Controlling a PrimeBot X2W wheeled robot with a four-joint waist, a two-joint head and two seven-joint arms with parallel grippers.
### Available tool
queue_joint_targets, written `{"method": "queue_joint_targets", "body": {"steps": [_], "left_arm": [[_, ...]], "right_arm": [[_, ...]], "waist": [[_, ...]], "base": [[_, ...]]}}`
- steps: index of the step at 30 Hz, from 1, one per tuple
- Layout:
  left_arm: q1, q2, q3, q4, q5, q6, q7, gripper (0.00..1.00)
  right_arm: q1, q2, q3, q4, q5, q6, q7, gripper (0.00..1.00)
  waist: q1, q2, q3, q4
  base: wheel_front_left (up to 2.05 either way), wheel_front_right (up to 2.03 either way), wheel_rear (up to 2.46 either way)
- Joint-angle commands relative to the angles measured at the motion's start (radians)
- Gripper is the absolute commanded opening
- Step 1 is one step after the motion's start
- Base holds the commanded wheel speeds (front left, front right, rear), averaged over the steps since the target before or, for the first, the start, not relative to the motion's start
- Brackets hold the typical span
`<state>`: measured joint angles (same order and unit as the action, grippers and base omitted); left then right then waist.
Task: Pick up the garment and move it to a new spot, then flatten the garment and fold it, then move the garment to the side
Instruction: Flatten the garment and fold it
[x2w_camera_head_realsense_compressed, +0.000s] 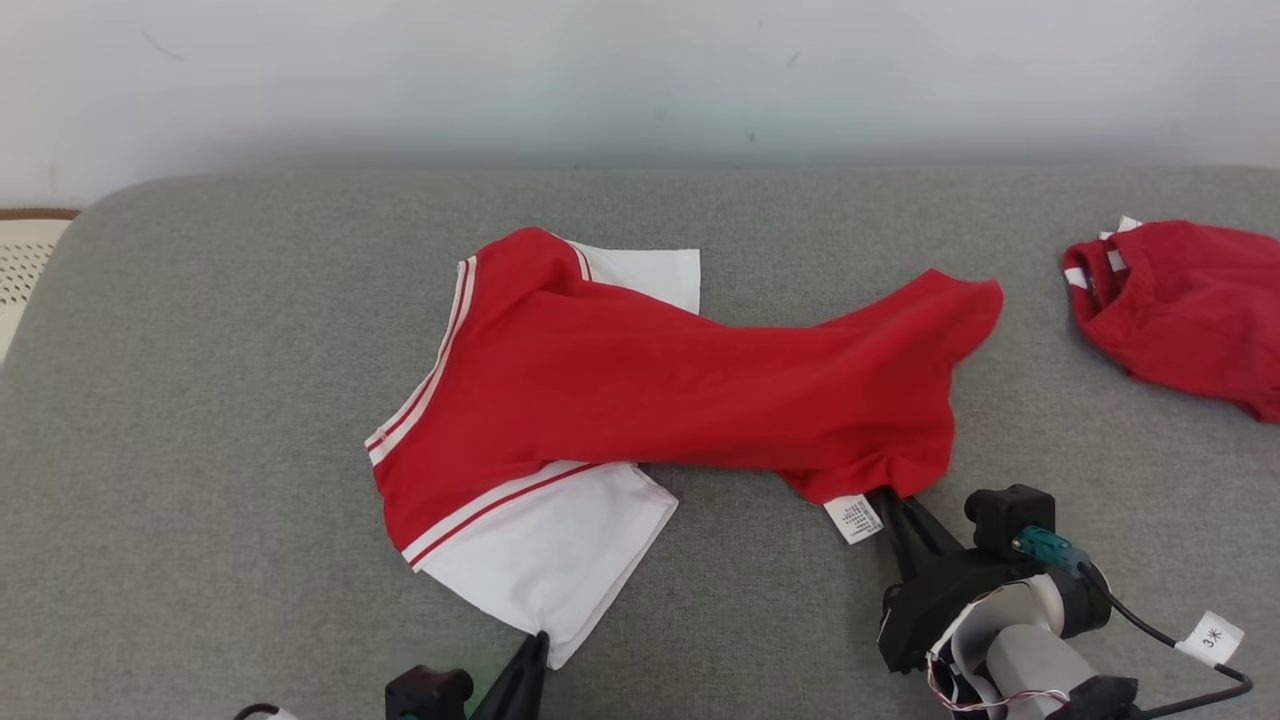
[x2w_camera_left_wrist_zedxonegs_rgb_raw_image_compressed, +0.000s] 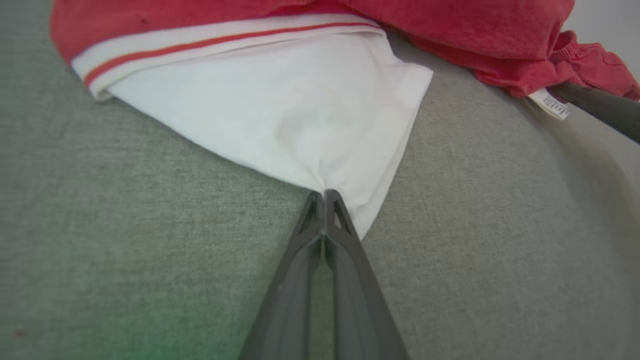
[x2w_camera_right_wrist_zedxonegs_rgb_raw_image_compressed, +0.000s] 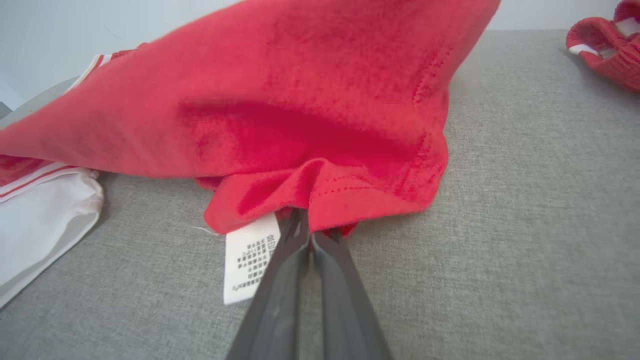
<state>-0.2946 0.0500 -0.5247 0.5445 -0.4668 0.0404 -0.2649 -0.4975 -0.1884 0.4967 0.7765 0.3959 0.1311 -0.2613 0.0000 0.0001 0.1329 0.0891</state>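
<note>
Grey fabric surface (x2w_camera_head_realsense_compressed: 200, 450), pale wall behind. Head view: red-and-white garment (x2w_camera_head_realsense_compressed: 640, 390) lies crumpled mid-surface, second red garment (x2w_camera_head_realsense_compressed: 1190, 310) far right. Left wrist view: left pincer (x2w_camera_left_wrist_zedxonegs_rgb_raw_image_compressed: 325, 197) clamped on the near corner of the white sleeve (x2w_camera_left_wrist_zedxonegs_rgb_raw_image_compressed: 300, 115). Right wrist view: right pincer (x2w_camera_right_wrist_zedxonegs_rgb_raw_image_compressed: 307, 227) clamped on the red hem (x2w_camera_right_wrist_zedxonegs_rgb_raw_image_compressed: 340, 200) beside the care label (x2w_camera_right_wrist_zedxonegs_rgb_raw_image_compressed: 250, 265). Judged light, soft, floppy. It will sag and drag, so hem and sleeve edges suit gripping.

My right claw (x2w_camera_right_wrist_zedxonegs_rgb_raw_image_compressed: 308, 234) has its tips hidden under the red garment (x2w_camera_right_wrist_zedxonegs_rgb_raw_image_compressed: 300, 100); the care label (x2w_camera_right_wrist_zedxonegs_rgb_raw_image_compressed: 248, 262) is too small to read.
</note>
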Motion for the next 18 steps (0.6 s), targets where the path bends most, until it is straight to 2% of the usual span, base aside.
{"method": "queue_joint_targets", "body": {"steps": [1, 6, 10, 18], "left_arm": [[0.018, 0.002, 0.014, -0.008, 0.008, 0.007, 0.001, 0.00], [0.067, 0.022, 0.102, -0.103, 0.051, 0.022, 0.001, 0.00], [0.095, 0.066, 0.168, -0.195, 0.083, 0.026, 0.001, 0.00], [-0.020, 0.218, 0.212, -0.325, 0.154, -0.006, 0.033, 0.00]], "right_arm": [[0.015, -0.010, 0.001, -0.008, 0.006, -0.001, -0.005, 0.00], [0.051, -0.039, 0.013, -0.060, 0.040, -0.001, -0.005, 0.00], [0.064, -0.087, 0.091, -0.105, 0.110, -0.001, 0.000, 0.00], [-0.022, -0.204, 0.199, -0.251, 0.214, -0.001, 0.069, 0.00]], "waist": [[0.0000, -0.0001, -0.013, 0.007], [0.0000, -0.0001, -0.055, 0.004], [0.0000, -0.0001, -0.089, -0.004], [0.0000, -0.0001, -0.114, -0.032]], "base": [[0.00, 0.00, 0.00], [0.00, 0.00, 0.00], [0.00, 0.00, 0.00], [0.00, 0.00, 0.00]]}}
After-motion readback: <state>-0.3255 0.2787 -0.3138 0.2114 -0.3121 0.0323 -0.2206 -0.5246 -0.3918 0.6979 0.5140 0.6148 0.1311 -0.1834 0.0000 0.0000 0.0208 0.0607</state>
